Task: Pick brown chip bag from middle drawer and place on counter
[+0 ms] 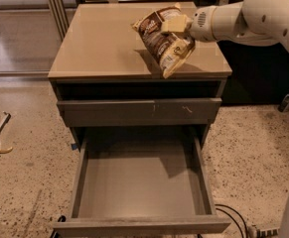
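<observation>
The brown chip bag (pixel 163 42) hangs tilted in the air above the right part of the counter (pixel 99 41), its lower corner near the counter's front edge. My gripper (pixel 176 25) comes in from the right on a white arm and is shut on the bag's upper part. The middle drawer (pixel 141 180) stands pulled out below, with a bare grey floor and nothing in it.
A shut grey drawer front with pale scratches (pixel 139 112) sits above the open drawer. Speckled floor surrounds the cabinet. Cables (pixel 238 219) lie at the bottom right. A dark cabinet (pixel 255 76) stands to the right under my arm.
</observation>
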Robot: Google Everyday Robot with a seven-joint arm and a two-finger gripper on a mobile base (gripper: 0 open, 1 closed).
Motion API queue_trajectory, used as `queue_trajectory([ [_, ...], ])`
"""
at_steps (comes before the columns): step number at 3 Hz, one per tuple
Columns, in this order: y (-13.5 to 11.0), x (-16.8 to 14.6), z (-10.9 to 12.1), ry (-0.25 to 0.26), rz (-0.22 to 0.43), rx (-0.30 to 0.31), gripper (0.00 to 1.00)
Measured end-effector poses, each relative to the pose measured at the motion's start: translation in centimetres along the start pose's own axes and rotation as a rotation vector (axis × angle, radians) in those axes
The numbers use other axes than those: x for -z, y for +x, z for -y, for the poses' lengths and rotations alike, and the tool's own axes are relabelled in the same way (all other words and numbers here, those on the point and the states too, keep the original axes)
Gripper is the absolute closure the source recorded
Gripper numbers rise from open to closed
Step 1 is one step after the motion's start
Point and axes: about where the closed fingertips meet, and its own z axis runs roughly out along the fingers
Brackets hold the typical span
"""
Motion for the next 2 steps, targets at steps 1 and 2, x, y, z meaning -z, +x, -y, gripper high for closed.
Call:
queue_trajectory([
  [1,0.4,-1.6,0.4,0.054,-0.050,0.006,0.82],
  [2,1.1,-2.8,0.7,0.088,-0.110,0.016,0.59],
])
